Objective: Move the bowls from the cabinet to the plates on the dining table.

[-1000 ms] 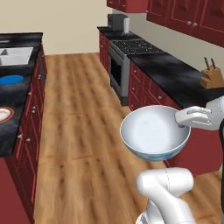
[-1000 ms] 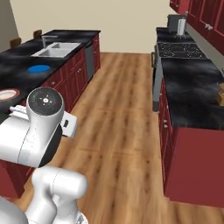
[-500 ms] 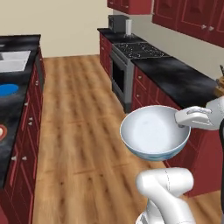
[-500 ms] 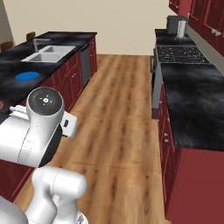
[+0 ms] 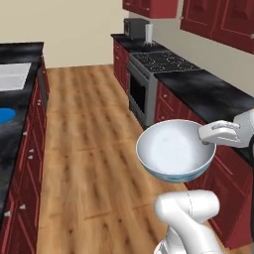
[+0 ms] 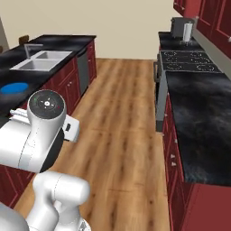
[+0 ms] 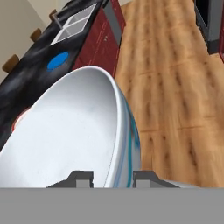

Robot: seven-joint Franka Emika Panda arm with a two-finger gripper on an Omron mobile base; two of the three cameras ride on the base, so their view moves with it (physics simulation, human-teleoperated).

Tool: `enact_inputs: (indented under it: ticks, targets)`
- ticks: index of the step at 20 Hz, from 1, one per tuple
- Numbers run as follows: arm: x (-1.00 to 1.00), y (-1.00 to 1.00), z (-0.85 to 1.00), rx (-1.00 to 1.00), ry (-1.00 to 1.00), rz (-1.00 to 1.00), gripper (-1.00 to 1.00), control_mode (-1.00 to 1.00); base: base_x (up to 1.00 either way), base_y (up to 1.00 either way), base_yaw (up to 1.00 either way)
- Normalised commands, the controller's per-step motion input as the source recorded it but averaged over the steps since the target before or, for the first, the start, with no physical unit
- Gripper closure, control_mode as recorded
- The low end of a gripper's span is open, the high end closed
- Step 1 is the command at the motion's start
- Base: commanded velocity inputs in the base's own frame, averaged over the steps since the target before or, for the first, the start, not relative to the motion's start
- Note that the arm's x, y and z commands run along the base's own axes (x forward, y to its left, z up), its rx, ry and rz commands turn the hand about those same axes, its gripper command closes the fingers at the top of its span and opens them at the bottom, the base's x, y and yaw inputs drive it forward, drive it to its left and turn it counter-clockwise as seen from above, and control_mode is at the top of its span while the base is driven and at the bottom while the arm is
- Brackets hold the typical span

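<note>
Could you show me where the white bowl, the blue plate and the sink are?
White bowl with the blue-teal band (image 5: 174,149): left base view, on its pale inside.
Bright blue round plate (image 7: 58,61): hand view, on its flat middle.
Steel double sink (image 6: 38,61): right base view, on the divider between basins.

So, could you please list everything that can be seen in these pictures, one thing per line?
bowl: one, white with blue-teal pattern outside, held by its rim above the wooden floor
plate: one, bright blue, on the dining table near the sink
second plate: one, orange-red edge, on the same table, mostly hidden behind the bowl
dining table: one, black marbled top, red drawer fronts
sink: one, pale, set in the table top
stove: one, dark, in the opposite counter
stools: three, brown, beyond the table
gripper: one, dark fingertips, shut on the bowl rim
</note>
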Motion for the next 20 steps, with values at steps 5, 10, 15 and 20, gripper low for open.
enact_inputs:
  ticks: [5, 10, 15, 20]
  targets:
    - [0.0, 0.0, 0.0, 0.0, 0.0, 0.0, 1.0, 1.0, 0.74, 0.18, -0.02]
    - [0.0, 0.0, 0.0, 0.0, 0.0, 0.0, 1.0, 1.0, 0.75, 0.18, -0.02]
    - [0.0, 0.0, 0.0, 0.0, 0.0, 0.0, 1.0, 1.0, 0.73, 0.17, -0.02]
    - [0.0, 0.0, 0.0, 0.0, 0.0, 0.0, 1.0, 1.0, 0.55, 0.1, -0.01]
